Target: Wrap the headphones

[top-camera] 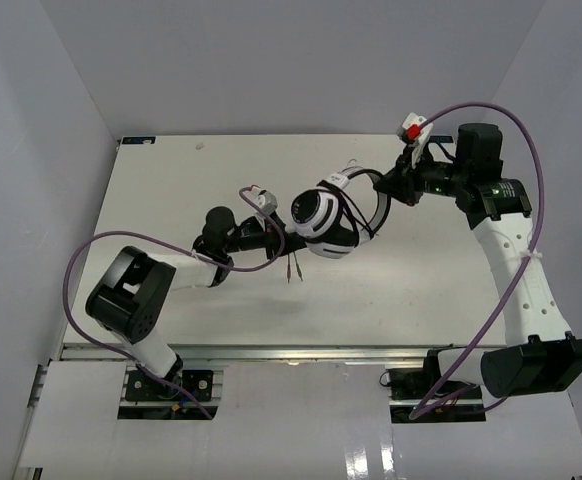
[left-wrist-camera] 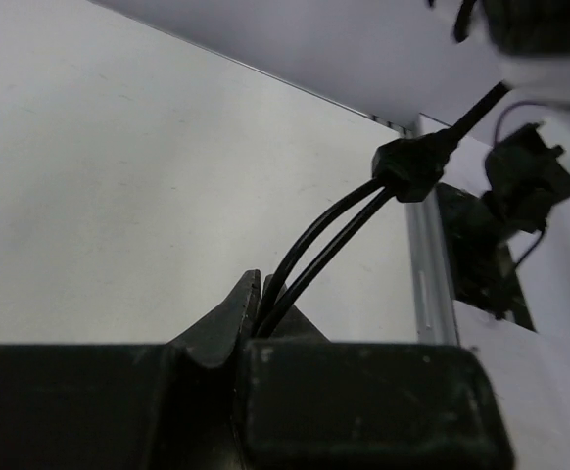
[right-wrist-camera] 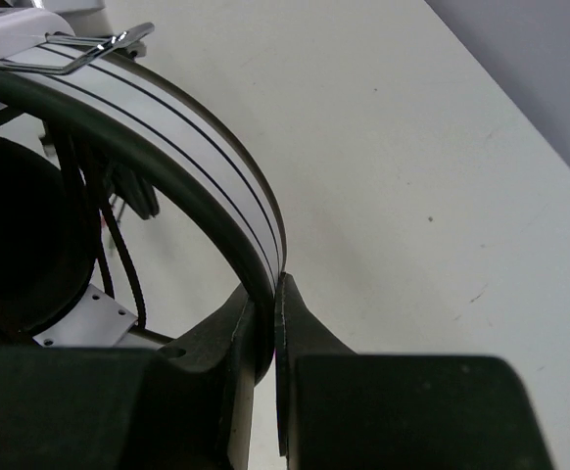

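One pair of headphones (top-camera: 323, 222) is held over the middle of the tabletop (top-camera: 171, 180). Its headband (right-wrist-camera: 192, 147) is clamped by the right jaws, likely as an anchor, while its cable (left-wrist-camera: 314, 247) is pinched tight in the left jaws for winding.

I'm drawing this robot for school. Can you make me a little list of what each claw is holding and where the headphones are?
left gripper: shut on two strands of the thin black cable
right gripper: shut on the striped headband
headphones: between the two grippers, over the middle of the white table
cable end: coloured wires hanging near the left gripper
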Controlling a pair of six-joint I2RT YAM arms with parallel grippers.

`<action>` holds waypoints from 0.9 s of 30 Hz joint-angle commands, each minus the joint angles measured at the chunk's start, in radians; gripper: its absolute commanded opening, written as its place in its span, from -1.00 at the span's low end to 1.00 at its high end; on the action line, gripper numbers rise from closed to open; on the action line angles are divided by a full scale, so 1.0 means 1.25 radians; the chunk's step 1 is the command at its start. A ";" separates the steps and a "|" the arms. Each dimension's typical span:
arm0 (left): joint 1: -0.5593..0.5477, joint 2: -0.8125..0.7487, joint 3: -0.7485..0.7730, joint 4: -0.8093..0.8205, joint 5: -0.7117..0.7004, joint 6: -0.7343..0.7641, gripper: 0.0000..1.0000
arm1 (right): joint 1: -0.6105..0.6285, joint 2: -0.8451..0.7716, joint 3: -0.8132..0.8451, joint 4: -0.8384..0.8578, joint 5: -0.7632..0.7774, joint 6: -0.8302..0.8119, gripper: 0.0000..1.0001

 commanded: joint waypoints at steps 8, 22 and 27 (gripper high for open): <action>0.073 0.100 0.358 -0.828 0.281 0.221 -0.88 | 0.104 -0.121 -0.207 -0.043 0.156 -0.386 -0.85; 0.087 0.281 0.505 -1.184 0.201 0.385 -0.76 | 0.163 0.073 -0.348 0.130 0.304 -0.275 -0.85; 0.104 0.358 0.604 -1.218 0.146 0.353 -0.52 | 0.178 0.195 -0.296 0.135 0.337 -0.259 -0.85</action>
